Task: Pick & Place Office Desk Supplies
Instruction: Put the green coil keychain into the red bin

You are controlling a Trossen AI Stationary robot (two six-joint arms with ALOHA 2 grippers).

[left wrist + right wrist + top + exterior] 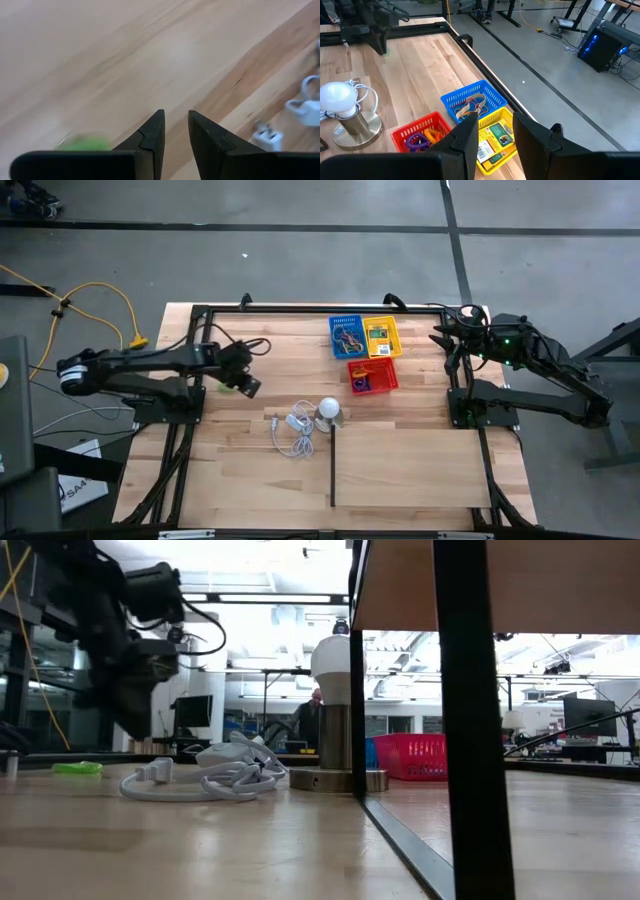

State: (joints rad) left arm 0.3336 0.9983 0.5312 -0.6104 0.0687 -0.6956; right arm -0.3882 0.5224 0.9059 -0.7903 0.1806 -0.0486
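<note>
**Hovering left gripper, green item just beside it**

Hanging over the bare wood, left gripper (175,131) sits just above the table with its fingers a narrow gap apart, nothing between them. A small green item (226,390) lies flat on the table right beside and slightly behind the fingertips, not touching them; too blurred to say which kind of supply it is. Ahead of this gripper and well apart: the coiled white cord (293,432) with its plug, then the white bulb (329,410) on a silvery base.

Right gripper (493,131) waits at the far right edge of the table, raised, fingers a narrow gap apart and empty. Below and ahead of it are three small baskets touching one another: blue basket (472,102) holds tan and red rubber bands (472,106), yellow basket (509,116) holds yellow-and-green packets (495,137), red basket (417,127) holds coloured rings (422,139), orange and purple ones visible.

A person stands in the room beyond the table.
</note>
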